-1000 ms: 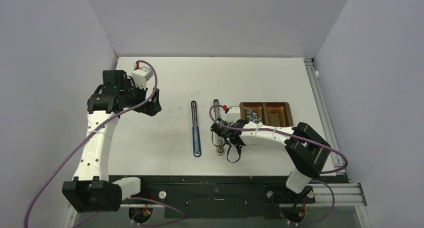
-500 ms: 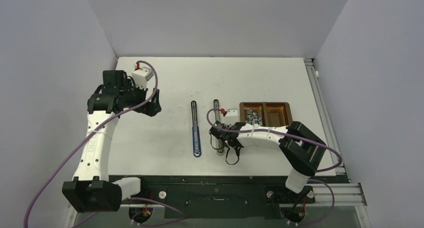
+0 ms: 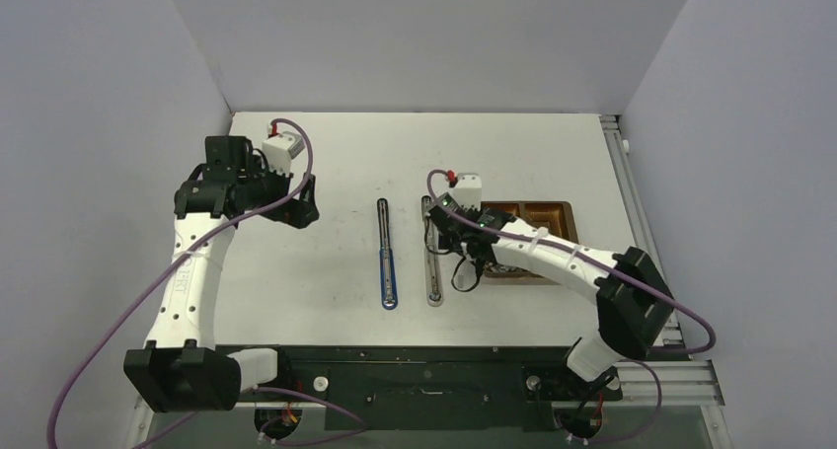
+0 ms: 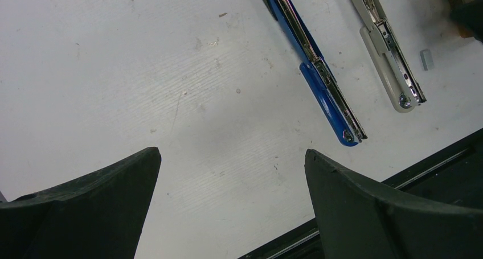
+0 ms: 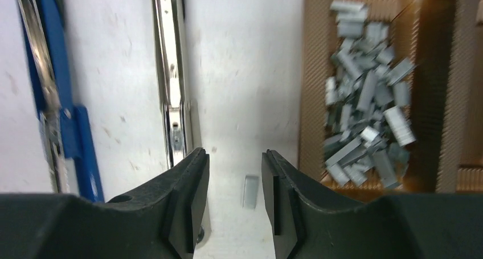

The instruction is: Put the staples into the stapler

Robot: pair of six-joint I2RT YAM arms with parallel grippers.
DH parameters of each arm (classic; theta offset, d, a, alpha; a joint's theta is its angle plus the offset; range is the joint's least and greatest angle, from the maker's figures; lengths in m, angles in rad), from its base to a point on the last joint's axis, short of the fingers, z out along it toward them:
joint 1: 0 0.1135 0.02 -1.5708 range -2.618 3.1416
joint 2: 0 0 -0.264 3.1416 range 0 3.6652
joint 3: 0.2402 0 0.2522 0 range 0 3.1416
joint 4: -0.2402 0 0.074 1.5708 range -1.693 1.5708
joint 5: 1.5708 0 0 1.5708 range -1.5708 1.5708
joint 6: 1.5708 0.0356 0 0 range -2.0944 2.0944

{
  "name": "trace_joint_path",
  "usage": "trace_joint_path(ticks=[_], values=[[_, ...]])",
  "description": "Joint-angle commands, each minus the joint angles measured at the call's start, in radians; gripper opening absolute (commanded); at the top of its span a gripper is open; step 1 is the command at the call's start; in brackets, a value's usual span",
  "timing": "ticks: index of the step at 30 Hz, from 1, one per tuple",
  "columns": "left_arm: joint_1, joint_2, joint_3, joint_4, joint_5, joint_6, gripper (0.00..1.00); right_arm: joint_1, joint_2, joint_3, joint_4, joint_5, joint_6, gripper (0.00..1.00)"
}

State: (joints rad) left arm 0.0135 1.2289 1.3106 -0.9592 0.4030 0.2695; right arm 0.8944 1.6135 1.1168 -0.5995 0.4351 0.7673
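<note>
From above, the left fingers [image 3: 304, 202] hang over the left side of the tabletop [image 3: 326, 153], well apart from a blue stapler [image 3: 387, 261] and a white stapler [image 3: 432, 266] lying opened flat. The right fingers [image 3: 466, 271] hover between the white stapler and a brown tray [image 3: 553, 210].

Left wrist: fingers spread wide, empty.

Right wrist: fingers slightly parted, empty. The staples [image 5: 364, 111] are piled in the tray compartment nearer the staplers, and one loose strip [image 5: 250, 190] lies on the tabletop beside the tray.

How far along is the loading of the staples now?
Done: the blue stapler and white stapler lie opened flat. In hand: nothing; the right pincer hangs open near a loose strip on the table. Left: most staples lie in the tray; strips must go into a stapler.
</note>
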Motion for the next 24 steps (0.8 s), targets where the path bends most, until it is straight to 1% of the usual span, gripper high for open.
trace_joint_path(ticks=[1,3,6,8,14,18,24], values=[[-0.004,0.007,0.058,-0.007,0.023,0.007,0.96,-0.137,-0.113,0.053,0.024,-0.019,-0.076,0.39],[-0.005,0.01,0.06,-0.008,0.023,0.007,0.96,-0.201,-0.114,0.053,0.04,-0.04,-0.1,0.38],[-0.005,0.02,0.067,-0.011,0.022,0.007,0.96,-0.269,-0.093,0.045,0.064,-0.03,-0.125,0.36],[-0.005,0.025,0.07,-0.014,0.023,0.005,0.96,-0.315,-0.069,0.035,0.082,-0.051,-0.128,0.35],[-0.005,0.034,0.079,-0.02,0.026,0.005,0.96,-0.414,0.002,-0.012,0.138,-0.092,-0.107,0.35],[-0.005,0.034,0.079,-0.023,0.025,0.005,0.96,-0.445,0.038,-0.041,0.164,-0.123,-0.1,0.36],[-0.005,0.035,0.072,-0.023,0.024,0.008,0.96,-0.446,0.07,-0.08,0.187,-0.149,-0.102,0.38]])
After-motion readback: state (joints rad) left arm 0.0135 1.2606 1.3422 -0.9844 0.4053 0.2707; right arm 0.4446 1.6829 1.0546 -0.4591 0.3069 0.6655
